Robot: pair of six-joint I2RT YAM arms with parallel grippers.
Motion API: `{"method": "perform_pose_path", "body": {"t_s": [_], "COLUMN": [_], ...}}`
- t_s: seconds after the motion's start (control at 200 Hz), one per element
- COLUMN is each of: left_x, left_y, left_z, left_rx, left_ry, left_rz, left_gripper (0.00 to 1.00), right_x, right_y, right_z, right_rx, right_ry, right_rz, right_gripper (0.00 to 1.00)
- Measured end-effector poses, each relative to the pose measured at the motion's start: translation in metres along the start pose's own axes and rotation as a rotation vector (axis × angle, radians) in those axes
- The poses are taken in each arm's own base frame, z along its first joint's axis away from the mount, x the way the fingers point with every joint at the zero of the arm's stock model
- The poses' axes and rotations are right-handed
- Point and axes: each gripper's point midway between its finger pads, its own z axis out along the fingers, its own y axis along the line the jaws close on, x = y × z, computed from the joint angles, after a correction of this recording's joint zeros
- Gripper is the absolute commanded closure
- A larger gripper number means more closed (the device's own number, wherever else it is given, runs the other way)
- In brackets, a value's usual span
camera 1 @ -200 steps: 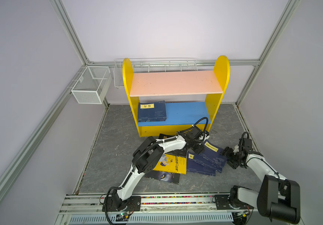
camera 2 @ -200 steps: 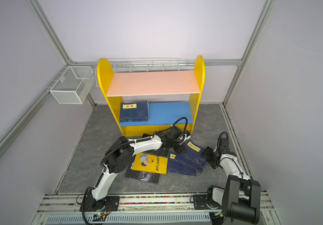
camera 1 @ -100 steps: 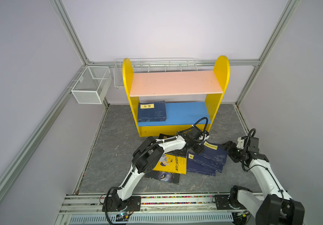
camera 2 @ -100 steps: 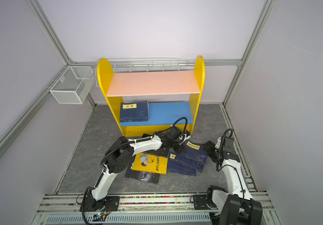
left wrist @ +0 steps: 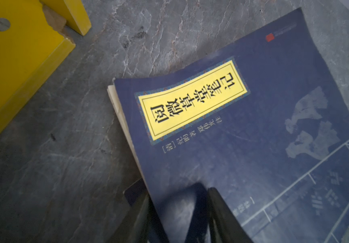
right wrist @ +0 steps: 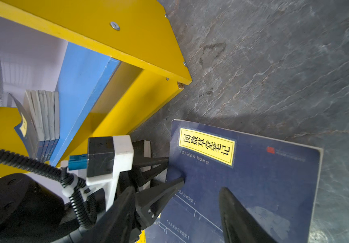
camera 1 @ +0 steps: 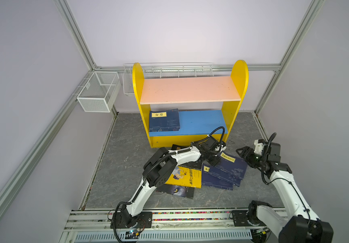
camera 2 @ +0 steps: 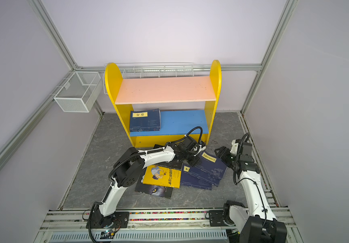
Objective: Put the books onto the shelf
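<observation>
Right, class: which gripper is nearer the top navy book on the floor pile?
Left. The left gripper has its jaws closed on the top navy book at one edge. The right gripper hovers open off the opposite side, not touching.

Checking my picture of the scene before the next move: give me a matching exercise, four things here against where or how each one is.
Things:
1. top navy book
2. yellow cartoon book
3. navy stack
4. right gripper

States:
A. open, close to the top navy book
B. on the blue lower board
C. edge clamped by the left gripper
D. lying over the wolf-eye book

Pairs: 1-C, 2-D, 3-B, 4-A
</observation>
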Motion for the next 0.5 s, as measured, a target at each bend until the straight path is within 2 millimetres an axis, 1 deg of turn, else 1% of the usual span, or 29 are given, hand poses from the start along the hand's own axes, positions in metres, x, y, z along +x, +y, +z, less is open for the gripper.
{"method": "perform_pose_path", "body": {"t_s": [0.06, 0.115, 0.195, 0.27, 0.375, 0.445, 0.5], "left_x": [0.0, 0.0, 0.0, 0.0, 0.0, 0.0, 0.0], "left_y": [0.0, 0.0, 0.0, 0.0, 0.0, 0.0, 0.0], "left_z": [0.0, 0.0, 0.0, 0.0, 0.0, 0.0, 0.0], "left_rx": [0.0, 0.0, 0.0, 0.0, 0.0, 0.0, 0.0], "left_ry": [0.0, 0.0, 0.0, 0.0, 0.0, 0.0, 0.0], "left_rz": [0.0, 0.0, 0.0, 0.0, 0.0, 0.0, 0.0], "left_gripper": [0.56, 0.56, 0.56, 0.56, 0.56, 0.56, 0.56], "right_x": [0.0, 0.002, 0.01, 0.025, 0.056, 0.072, 0.08], "right_y": [-0.011, -0.025, -0.045, -0.065, -0.093, -0.106, -0.114], "right_z": [-0.001, -0.002, -0.001, 0.005, 0.012, 0.014, 0.015], "right_rx": [0.061, 0.133, 0.209, 0.265, 0.332, 0.367, 0.385], "right_ry": [-0.009, -0.01, 0.009, 0.049, 0.12, 0.16, 0.178], "right_rz": [0.011, 0.039, 0.077, 0.124, 0.197, 0.24, 0.266], "right_gripper": [0.27, 0.23, 0.22, 0.22, 0.21, 0.21, 0.21]}}
